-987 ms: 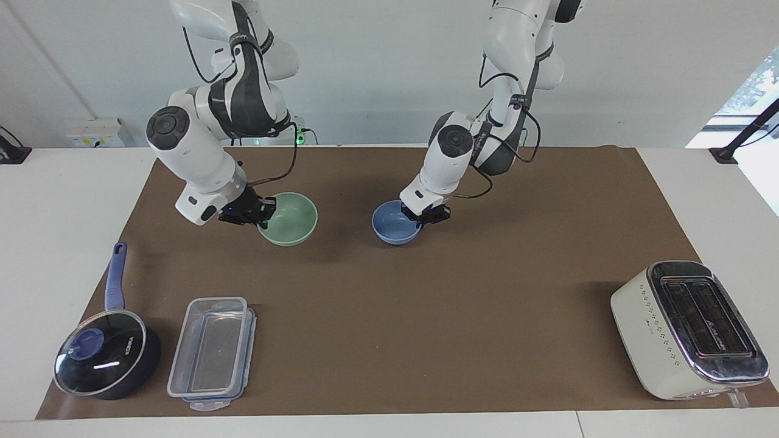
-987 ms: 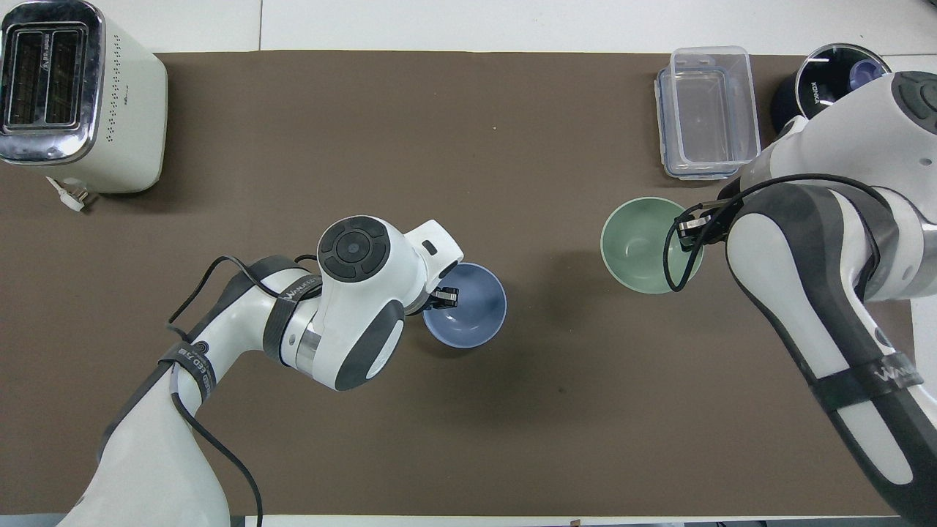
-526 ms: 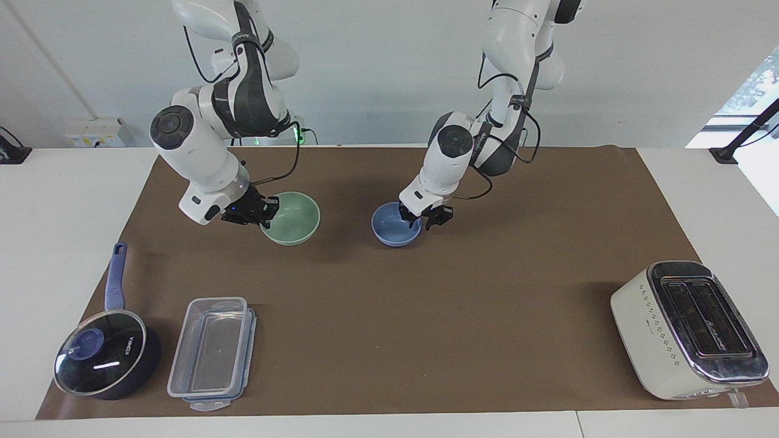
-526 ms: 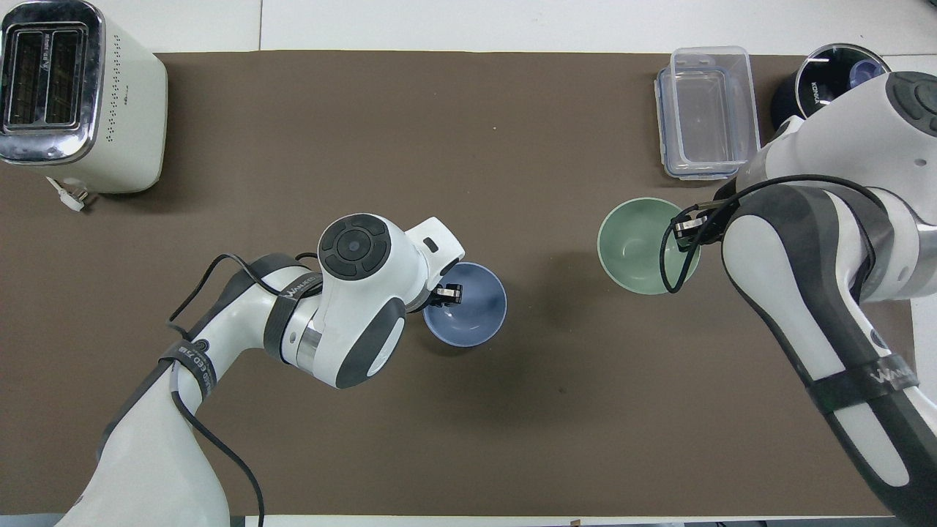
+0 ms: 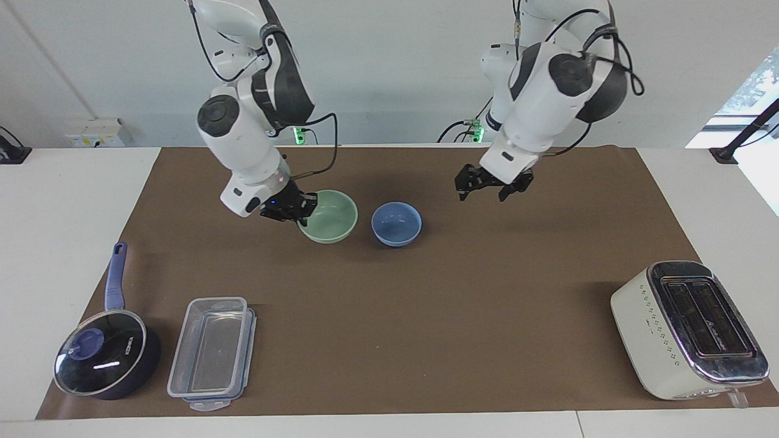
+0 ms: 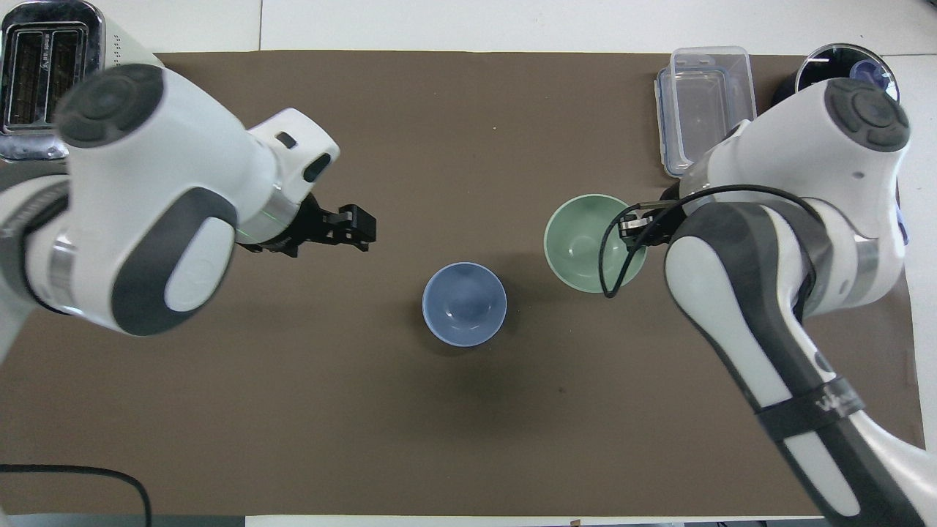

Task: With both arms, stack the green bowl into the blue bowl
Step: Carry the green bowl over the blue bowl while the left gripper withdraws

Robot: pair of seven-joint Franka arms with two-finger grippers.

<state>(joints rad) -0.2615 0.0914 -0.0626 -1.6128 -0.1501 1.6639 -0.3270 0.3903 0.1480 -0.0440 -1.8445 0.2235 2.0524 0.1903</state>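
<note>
Since 0.5 s ago the left gripper (image 5: pixel 490 187) has let go of the blue bowl (image 5: pixel 396 223) and risen clear; it now hangs in the air over bare brown mat (image 5: pixel 426 316), toward the left arm's end of the bench (image 5: pixel 67 201), its 2 fingers spread apart and holding nothing. Right gripper (image 5: pixel 296 210) has carried the green bowl (image 5: pixel 328 216) above the mat toward the blue bowl; the green bowl is now held in the air, not stacked.

Hidden or unclear: overhead, the right arm's wrist and cable cover the rim of the green bowl (image 6: pixel 591 241) where the right gripper meets it. Facing view shows the fingers closed on that rim. Left forearm blocks most of the toaster (image 6: pixel 44 73) from overhead; right elbow hides part of the saucepan (image 6: pixel 867 69).

Pose: right arm bent low, wrist angled down toward the bowl. Left arm drawn up, wrist tilted, left gripper (image 6: pixel 351 228) pointing toward the table's middle. Blue bowl (image 6: pixel 464 304) sits upright, uncovered.
</note>
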